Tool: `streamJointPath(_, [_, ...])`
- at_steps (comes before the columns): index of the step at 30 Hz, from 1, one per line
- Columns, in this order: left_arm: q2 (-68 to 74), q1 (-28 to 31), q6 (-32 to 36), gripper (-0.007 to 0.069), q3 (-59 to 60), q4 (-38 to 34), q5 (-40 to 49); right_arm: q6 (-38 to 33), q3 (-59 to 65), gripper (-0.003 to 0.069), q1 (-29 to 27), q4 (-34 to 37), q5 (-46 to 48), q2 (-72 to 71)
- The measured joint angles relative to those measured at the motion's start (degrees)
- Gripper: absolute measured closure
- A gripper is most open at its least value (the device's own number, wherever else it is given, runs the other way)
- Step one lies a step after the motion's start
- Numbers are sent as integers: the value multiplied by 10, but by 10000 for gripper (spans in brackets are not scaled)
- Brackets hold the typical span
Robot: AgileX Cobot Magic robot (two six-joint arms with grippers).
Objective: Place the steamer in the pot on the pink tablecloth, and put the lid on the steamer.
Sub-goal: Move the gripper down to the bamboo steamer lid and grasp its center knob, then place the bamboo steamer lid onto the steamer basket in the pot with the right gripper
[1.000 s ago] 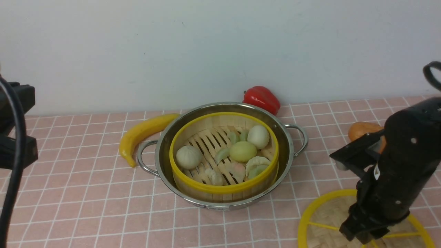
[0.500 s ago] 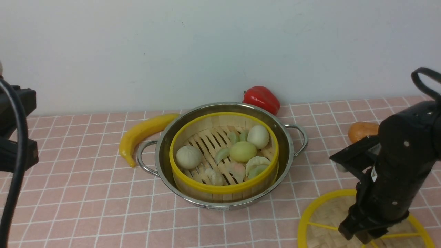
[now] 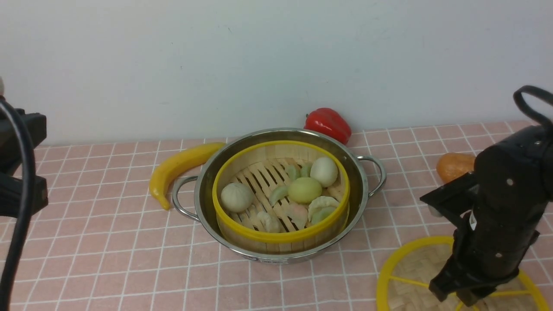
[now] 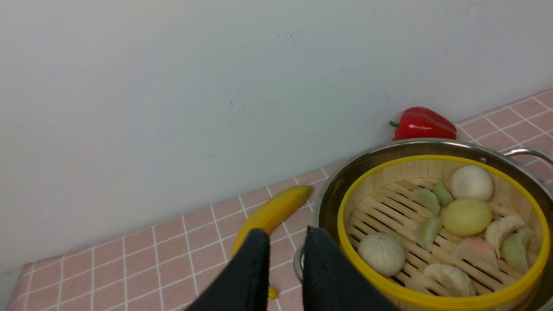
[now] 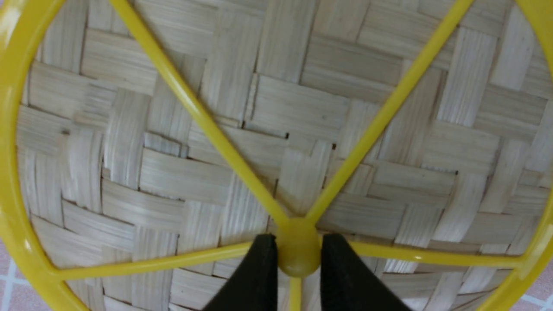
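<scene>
Ok so rn the steamer (image 3: 281, 236) is sitting inside the pot (image 3: 359, 185), roughly centred, w/ a ring of bare steel showing btwn its yellow rim and the pot wall. The pot is standing on the pink tablecloth (image 3: 108, 224) around the middle of the table. Pale buns and dumplings (image 3: 236, 197) are lying on the slatted floor, and the top is uncovered.

The lid (image 3: 410, 268) is lying on the cloth at the front right, well apart from the pot, and it looks flat afaict. Part of it is running off the edge of the front view. The right hand (image 5: 298, 237) is pointing down onto it. Its fingers (image 5: 259, 268) are sitting on either side of the small centre knob (image 5: 298, 255) and touching it, so it's pinching the knob.

The left hand (image 4: 285, 233) is hanging above the cloth on the left side, well away from the pot's left handle (image 4: 298, 263). There's only a narrow gap btwn its fingers and nothing in it.

Other stuff: a banana (image 3: 177, 166) is lying just left of the pot, can't tell if it's touching the rim. A red pepper (image 3: 328, 123) is sitting behind the pot by the wall (image 3: 216, 65). An orange thing (image 3: 453, 166) is peeking out behind the right arm.
</scene>
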Motion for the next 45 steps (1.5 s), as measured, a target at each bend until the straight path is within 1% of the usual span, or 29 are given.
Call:
streamJointPath(9, [0, 0, 0, 497, 0, -1, 6, 6, -15, 529, 0, -2, 9, 4])
streamJointPath(16, [0, 0, 5, 497, 0, -1, 6, 17, -66, 529, 0, -14, 30, -66])
streamJointPath(18, [0, 0, 5, 497, 0, -1, 6, 13, -93, 529, 0, -16, 52, -96])
streamJointPath(22, [0, 0, 5, 497, 0, 0, 6, 3, -126, 529, 0, -22, 83, -107])
streamJointPath(28, [0, 0, 5, 497, 0, 0, 5, -56, -187, 529, 0, -23, 92, -107])
streamJointPath(29, [0, 0, 5, 497, 0, 0, 5, -82, -211, 529, 0, -14, 92, -106])
streamJointPath(30, [0, 0, 6, 497, 0, 0, 5, -82, -217, 529, 0, -11, 92, -105])
streamJointPath(31, [0, 0, 8, 497, 0, 0, 3, -110, -248, 529, 0, 2, 93, -98])
streamJointPath(32, [0, 0, 8, 497, 0, 0, 3, -113, -251, 529, 0, 3, 93, -97])
streamJointPath(34, [0, 0, 14, 497, 0, 0, 2, -145, -301, 529, 0, 23, 93, -70])
streamJointPath(35, [0, 0, 15, 497, 0, 0, 2, -145, -305, 529, 0, 25, 93, -70])
streamJointPath(36, [0, 0, 18, 497, 0, 0, 2, -164, -340, 529, 2, 43, 93, -44])
streamJointPath(38, [0, 0, 20, 497, 0, 0, 2, -176, -367, 529, 6, 53, 94, -27])
streamJointPath(42, [0, 0, 20, 497, 0, 0, 2, -208, -447, 529, 34, 60, 95, 38])
streamJointPath(44, [0, 0, 20, 497, 0, 0, 2, -213, -467, 529, 41, 61, 95, 51])
streamJointPath(45, [0, 0, 20, 493, 0, 0, 2, -224, -496, 529, 56, 62, 95, 77])
